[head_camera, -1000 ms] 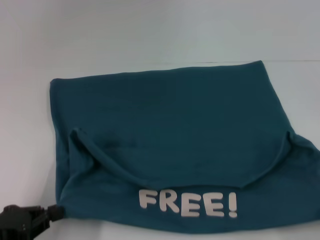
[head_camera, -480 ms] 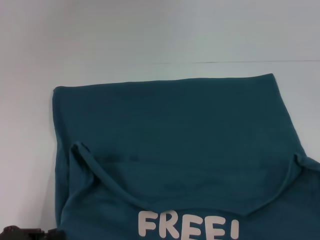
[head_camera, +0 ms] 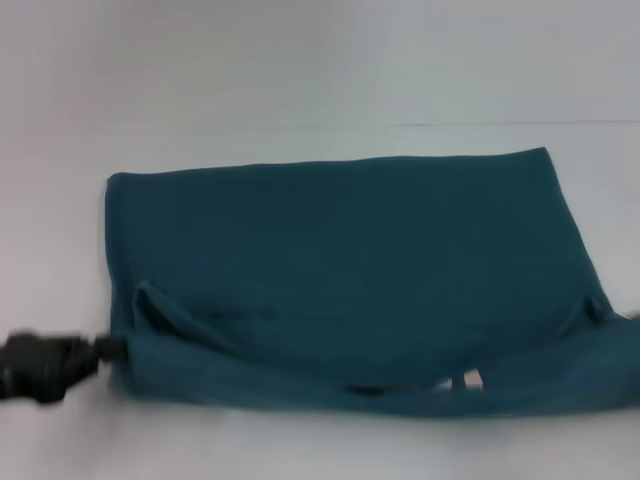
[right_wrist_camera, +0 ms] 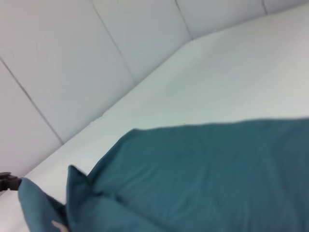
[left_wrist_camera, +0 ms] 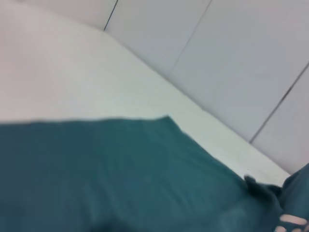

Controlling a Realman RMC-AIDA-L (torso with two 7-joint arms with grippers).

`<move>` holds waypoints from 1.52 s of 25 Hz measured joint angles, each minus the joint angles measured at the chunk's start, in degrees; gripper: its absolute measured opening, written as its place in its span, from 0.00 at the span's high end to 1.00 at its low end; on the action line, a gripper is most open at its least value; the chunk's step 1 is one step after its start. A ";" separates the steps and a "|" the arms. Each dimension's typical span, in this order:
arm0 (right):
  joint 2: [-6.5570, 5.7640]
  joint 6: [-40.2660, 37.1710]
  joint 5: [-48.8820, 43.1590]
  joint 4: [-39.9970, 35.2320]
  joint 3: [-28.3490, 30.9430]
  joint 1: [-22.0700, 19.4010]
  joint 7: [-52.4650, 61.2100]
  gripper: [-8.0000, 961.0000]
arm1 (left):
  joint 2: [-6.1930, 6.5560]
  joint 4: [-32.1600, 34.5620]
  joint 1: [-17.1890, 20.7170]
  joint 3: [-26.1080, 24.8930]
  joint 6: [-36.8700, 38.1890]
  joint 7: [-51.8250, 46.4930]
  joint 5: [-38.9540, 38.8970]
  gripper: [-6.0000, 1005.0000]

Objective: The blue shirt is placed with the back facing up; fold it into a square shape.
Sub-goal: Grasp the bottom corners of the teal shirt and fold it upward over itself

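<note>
The blue shirt (head_camera: 340, 250) lies spread on the white table, dark teal, with its near edge raised and folded over. Only a scrap of its white lettering (head_camera: 466, 380) shows under the fold. My left gripper (head_camera: 105, 350) is at the shirt's near left corner and looks shut on the fabric there. It also shows far off in the right wrist view (right_wrist_camera: 7, 181). The shirt fills the lower part of the left wrist view (left_wrist_camera: 120, 174) and of the right wrist view (right_wrist_camera: 207, 179). My right gripper is out of view past the shirt's raised right corner (head_camera: 598, 310).
The white table (head_camera: 300, 80) runs on beyond the shirt to a seam line at the back. White panelled walls (left_wrist_camera: 231, 58) stand behind the table in both wrist views.
The shirt's near edge with the white lettering has risen and moved away from me over the shirt, hiding most of the lettering. My left gripper has moved up and forward with the corner.
</note>
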 joint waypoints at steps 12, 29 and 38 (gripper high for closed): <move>-0.38 16.05 0.13 2.23 -0.34 11.82 2.48 0.95 | 1.18 -0.28 -12.54 -0.23 -12.10 -3.95 -0.17 0.98; 2.15 53.40 0.82 17.79 -4.68 24.27 -3.93 0.95 | 0.12 -11.98 -21.14 11.99 -54.67 -5.22 -0.19 0.98; 3.50 59.53 6.02 18.97 -4.92 28.13 -8.80 0.95 | -1.12 -12.21 -23.01 15.91 -64.13 -5.00 -0.27 0.96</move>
